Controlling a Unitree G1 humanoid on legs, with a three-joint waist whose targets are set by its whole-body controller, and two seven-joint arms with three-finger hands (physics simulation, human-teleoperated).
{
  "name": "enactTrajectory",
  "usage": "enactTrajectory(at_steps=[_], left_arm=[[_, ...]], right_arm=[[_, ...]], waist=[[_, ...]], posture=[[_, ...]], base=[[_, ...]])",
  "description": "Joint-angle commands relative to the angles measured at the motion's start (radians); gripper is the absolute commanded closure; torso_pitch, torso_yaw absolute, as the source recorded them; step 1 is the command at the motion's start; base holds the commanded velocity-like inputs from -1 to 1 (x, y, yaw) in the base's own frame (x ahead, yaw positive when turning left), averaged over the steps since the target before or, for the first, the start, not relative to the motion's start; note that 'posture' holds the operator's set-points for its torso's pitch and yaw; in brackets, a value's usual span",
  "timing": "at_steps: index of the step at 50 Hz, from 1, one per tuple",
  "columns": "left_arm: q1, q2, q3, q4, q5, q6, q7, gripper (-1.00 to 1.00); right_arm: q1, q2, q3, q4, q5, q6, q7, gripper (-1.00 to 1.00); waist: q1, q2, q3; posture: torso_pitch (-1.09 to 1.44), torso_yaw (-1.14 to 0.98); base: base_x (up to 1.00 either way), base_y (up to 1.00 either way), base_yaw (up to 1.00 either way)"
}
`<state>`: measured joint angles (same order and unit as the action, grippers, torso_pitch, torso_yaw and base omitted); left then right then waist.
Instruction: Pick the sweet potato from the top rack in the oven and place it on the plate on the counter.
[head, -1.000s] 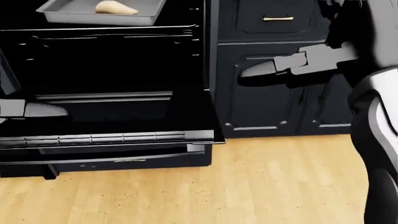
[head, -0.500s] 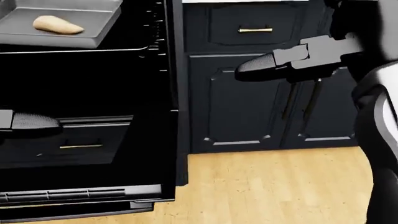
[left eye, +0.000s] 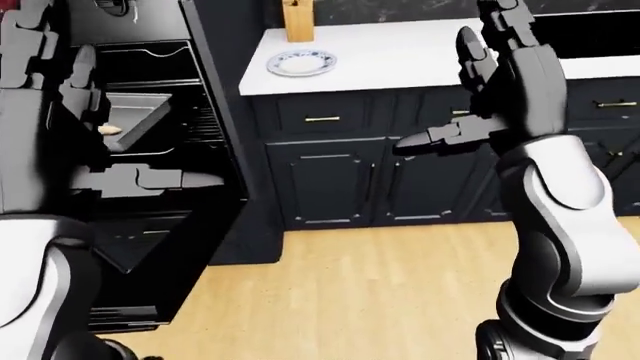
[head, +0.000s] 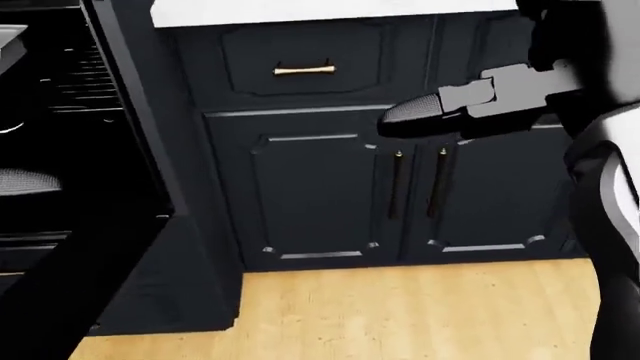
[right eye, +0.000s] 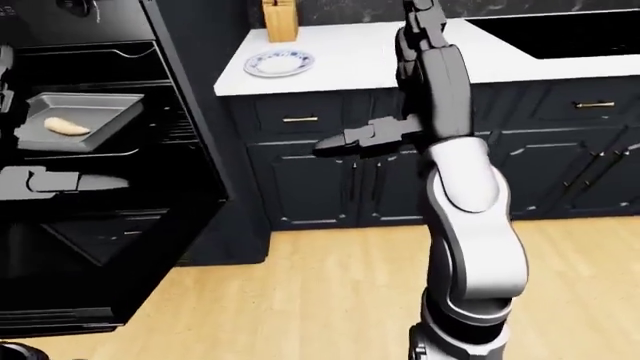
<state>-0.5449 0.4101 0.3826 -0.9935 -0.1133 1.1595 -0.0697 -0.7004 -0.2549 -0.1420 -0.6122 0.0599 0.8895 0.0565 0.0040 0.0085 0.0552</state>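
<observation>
- left-eye view: the oven (left eye: 150, 150) stands open at the left, with a grey tray (left eye: 140, 116) on its top rack. only the tip of the sweet potato (left eye: 111, 129) shows, as the left hand (left eye: 95, 112) is raised in the way. the left hand's fingers are spread and hold nothing. the plate (left eye: 301, 63), white with a blue rim, sits on the white counter (left eye: 400, 52), just below a wooden block (left eye: 298, 20). the right hand (left eye: 480, 82) is raised over the cabinets, its fingers apart and empty, one pointing left.
- head view: this one looks lower and shows neither the sweet potato nor the plate. dark cabinet doors (head: 400, 187) and a drawer with a brass handle (head: 304, 70) fill the middle, with the wooden floor (head: 400, 315) below. a single finger (head: 425, 107) of the right hand points left across the cabinet. a sliver of the tray's corner and the oven racks show at the left edge.
- right-eye view: here the sweet potato (right eye: 66, 126) is seen whole, a pale tan, long and slightly curved lump lying flat in the tray on the top rack, nothing touching it. the oven door (right eye: 120, 255) hangs open below it. a black sink (right eye: 560, 30) is set in the counter at the top right, well apart from the plate. the plate is bare.
</observation>
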Motion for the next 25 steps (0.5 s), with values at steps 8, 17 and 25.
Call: enactTrajectory(at_steps=[8,17,25], left_arm=[[-0.021,0.023,0.019,-0.012,-0.021,-0.012,0.006,-1.00],[0.017,0.029,0.042,0.001,-0.035,-0.058,0.012,-1.00],[0.022,0.031,0.034,0.012,-0.036,-0.073,0.024,-1.00]], right_arm=[[-0.020,-0.021,-0.014,-0.027,-0.028,-0.033,0.014,-1.00],[-0.027,-0.025,-0.013,-0.039,-0.038,-0.020,0.028,-1.00],[-0.032,-0.030,-0.015,-0.037,-0.042,-0.019,0.041,-1.00]], waist=[[0.002,-0.041,-0.034],[0.011,-0.005,-0.026],[0.024,0.078,-0.029]], posture=[[0.00,0.00],[0.00,0.00],[0.00,0.00]], base=[[0.00,0.00,0.48],[0.00,0.00,1.00],[0.00,0.00,1.00]])
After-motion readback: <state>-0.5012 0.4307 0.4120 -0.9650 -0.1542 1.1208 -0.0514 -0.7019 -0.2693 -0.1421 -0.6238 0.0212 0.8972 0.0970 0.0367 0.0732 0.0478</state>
